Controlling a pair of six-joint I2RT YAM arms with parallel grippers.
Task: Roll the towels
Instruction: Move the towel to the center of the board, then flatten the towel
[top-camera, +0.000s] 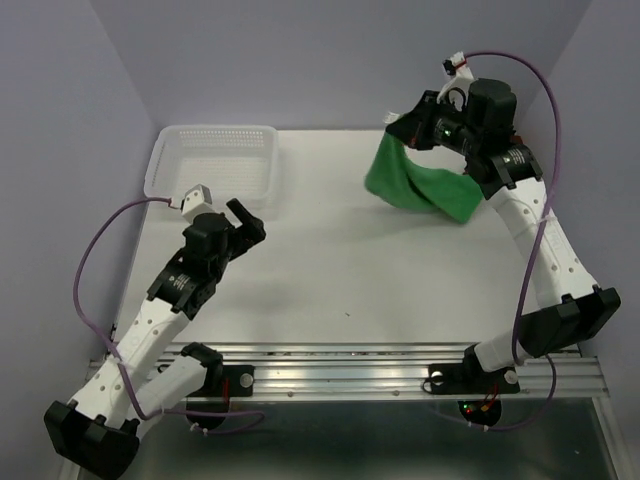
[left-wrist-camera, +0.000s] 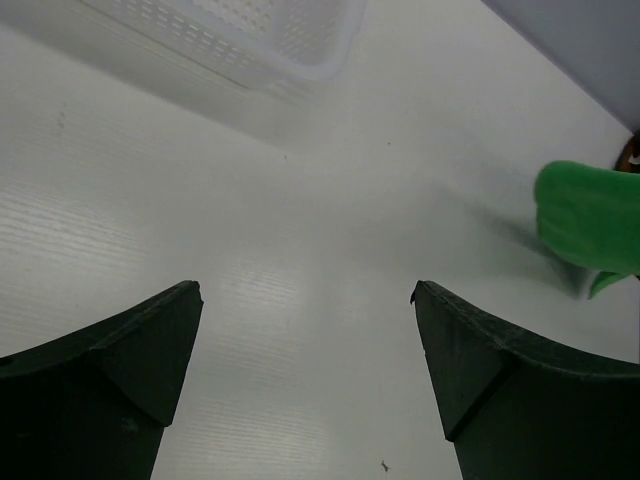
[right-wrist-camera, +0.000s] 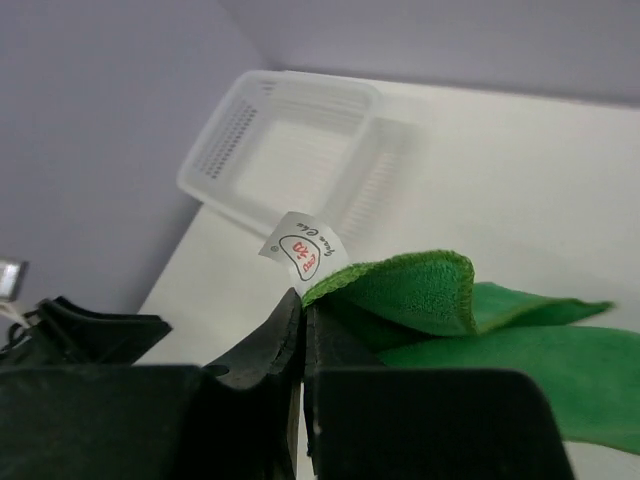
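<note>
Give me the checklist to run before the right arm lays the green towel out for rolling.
1. Right tool shut on the edge of the green towel: ok.
2. Towel flat enough to roll: not ok; it hangs in folds.
3. Towel's low end off the table: cannot tell.
4. Bare table in the middle for laying it out: ok.
5. Left tool open and holding nothing: ok.
6. White basket apart from the towel: ok.
</note>
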